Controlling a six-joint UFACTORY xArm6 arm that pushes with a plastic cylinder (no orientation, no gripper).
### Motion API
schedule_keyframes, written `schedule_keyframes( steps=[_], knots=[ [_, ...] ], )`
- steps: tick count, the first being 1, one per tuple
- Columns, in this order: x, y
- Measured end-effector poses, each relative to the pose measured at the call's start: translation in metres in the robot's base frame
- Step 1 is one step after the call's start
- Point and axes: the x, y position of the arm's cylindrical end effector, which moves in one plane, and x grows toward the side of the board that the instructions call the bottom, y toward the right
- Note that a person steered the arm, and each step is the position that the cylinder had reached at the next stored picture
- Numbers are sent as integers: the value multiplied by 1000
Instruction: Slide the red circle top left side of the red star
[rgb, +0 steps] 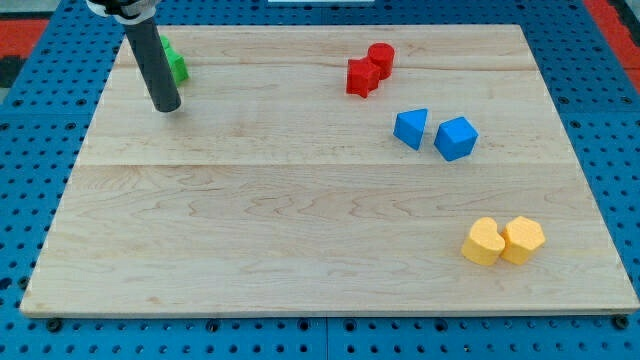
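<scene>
The bench (250, 220) is pale, grained wood planks over a blue pegboard. The red circle (381, 58), a short smooth cylinder, sits near the view's top, touching the upper right side of the red star (361, 77). The tool is a plain dark rod with no jaws; my tip (167, 106) rests far to the view's left, just beside a green block (175, 63). A blue triangle (411, 128) and blue cube (456, 138) lie apart; a yellow heart (483, 243) and yellow hexagon (523, 239) touch.
</scene>
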Motion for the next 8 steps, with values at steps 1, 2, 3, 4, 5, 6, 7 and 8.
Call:
schedule_keyframes(
  steps=[1,2,3,4,5,6,7,8],
  knots=[
    [37,11],
    [65,62],
    [61,136],
    [30,186],
    [11,244],
    [-37,283],
    [-76,283],
    [-81,255]
  ],
)
